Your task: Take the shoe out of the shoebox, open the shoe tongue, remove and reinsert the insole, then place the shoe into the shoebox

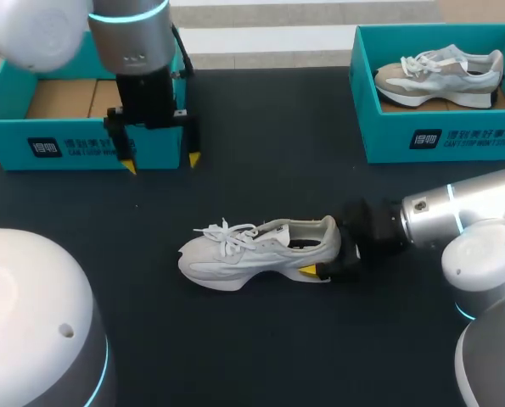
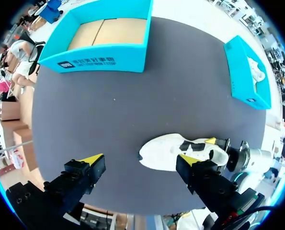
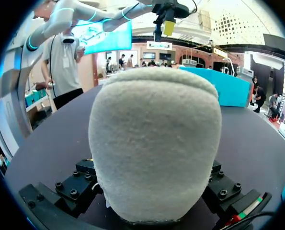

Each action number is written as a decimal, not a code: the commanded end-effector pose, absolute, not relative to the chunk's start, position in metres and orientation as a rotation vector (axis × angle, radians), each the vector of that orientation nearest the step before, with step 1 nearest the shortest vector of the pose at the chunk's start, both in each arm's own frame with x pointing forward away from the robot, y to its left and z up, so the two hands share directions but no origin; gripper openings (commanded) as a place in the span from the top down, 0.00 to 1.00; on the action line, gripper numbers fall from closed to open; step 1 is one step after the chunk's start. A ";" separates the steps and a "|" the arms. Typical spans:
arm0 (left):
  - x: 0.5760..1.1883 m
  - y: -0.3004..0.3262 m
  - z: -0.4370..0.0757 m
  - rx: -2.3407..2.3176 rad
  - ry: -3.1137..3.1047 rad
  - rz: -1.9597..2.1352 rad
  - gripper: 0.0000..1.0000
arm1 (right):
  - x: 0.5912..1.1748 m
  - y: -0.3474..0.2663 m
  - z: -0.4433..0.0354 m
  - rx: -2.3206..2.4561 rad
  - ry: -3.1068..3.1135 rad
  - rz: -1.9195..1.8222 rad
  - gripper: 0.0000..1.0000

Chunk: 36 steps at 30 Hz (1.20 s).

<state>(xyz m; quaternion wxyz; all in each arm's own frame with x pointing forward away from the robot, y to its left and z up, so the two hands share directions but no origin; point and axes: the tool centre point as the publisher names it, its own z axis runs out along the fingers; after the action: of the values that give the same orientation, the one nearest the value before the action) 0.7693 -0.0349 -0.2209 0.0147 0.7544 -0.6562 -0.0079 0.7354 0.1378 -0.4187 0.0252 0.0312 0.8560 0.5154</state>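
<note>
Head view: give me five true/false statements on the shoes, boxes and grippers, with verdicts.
1. The shoe lies on the table, outside both boxes. True.
2. The left shoebox holds a shoe. False: only its cardboard floor shows.
3. The right gripper is at the shoe's toe. False: it grips the heel.
4. The left gripper is open and holds nothing. True.
5. The right shoebox is empty. False: a second shoe lies in it.
</note>
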 end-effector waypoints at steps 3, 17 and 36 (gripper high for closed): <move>0.763 -0.032 -0.220 2.382 -2.069 0.048 0.00 | 0.736 0.140 -0.424 0.100 2.647 1.589 1.00; 0.718 -0.080 -0.243 2.269 -2.152 -0.120 0.00 | 0.736 0.140 -0.424 0.100 2.647 1.589 1.00; 0.688 -0.164 -0.275 2.188 -2.208 -0.128 0.00 | 0.736 0.140 -0.424 0.100 2.647 1.589 1.00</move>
<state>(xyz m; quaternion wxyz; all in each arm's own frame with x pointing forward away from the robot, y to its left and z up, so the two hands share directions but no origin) 0.6869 -0.1521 -0.2735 0.0223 0.7034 -0.7097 -0.0332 0.7353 0.1377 -0.4187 0.0252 0.0312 0.8560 0.5154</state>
